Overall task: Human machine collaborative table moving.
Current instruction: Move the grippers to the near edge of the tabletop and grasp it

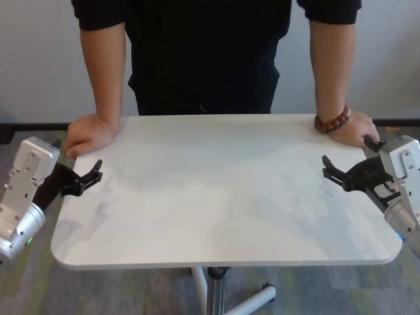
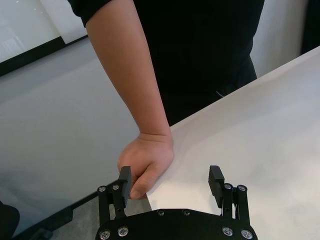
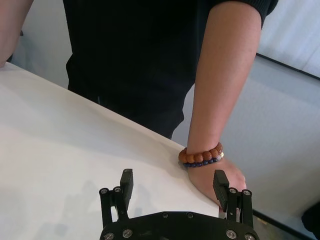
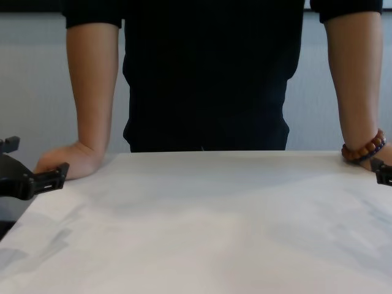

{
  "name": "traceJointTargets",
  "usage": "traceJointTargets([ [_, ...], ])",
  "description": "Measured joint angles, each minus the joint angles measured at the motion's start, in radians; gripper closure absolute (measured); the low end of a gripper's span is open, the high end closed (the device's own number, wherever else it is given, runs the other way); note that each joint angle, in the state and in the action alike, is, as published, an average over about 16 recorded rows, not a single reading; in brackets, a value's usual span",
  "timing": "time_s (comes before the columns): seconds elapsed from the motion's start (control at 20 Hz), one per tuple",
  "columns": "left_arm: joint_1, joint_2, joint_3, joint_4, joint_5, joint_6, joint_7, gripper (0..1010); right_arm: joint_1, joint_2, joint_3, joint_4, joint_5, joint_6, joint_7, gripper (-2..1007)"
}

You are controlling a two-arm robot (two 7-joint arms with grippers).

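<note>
**Tabletop flanked by hands and jaws**

The white tabletop (image 1: 223, 190) stands between robot and human (image 1: 210, 52), whose hands grip its two far corners. The left gripper (image 1: 92, 174) and right gripper (image 1: 333, 170) straddle the side edges, jaws released and spread wide, clamping nothing.

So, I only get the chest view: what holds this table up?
Observer: The head view shows one grey metal leg under the table.
Operator: Are the robot's claws squeezing the table?
Observer: No. The left gripper stands open at the table's left edge, near the person's bare hand.
Operator: And the other?
Observer: The right gripper is open too, at the right edge, close to the hand with the bracelet.
</note>
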Motion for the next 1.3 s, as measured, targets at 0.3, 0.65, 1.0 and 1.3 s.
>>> traceJointTargets([
  [0.3, 0.005, 0.003, -0.001, -0.009, 0.006, 0.0, 0.007, 9, -0.005, 0.006, -0.003, -0.011, -0.013, 0.005, -0.006, 0],
  [0.65, 0.068, 0.044, -0.02, -0.101, 0.055, -0.006, 0.046, 9, -0.055, 0.049, -0.005, -0.093, -0.067, 0.03, -0.025, 0],
  [1.0, 0.205, 0.136, -0.078, -0.256, 0.107, -0.02, 0.098, 9, -0.166, 0.118, 0.014, -0.231, -0.116, 0.043, -0.052, 0],
  [1.3, 0.374, 0.24, -0.164, -0.374, 0.123, -0.049, 0.136, 9, -0.287, 0.178, 0.043, -0.347, -0.122, 0.026, -0.061, 0],
])
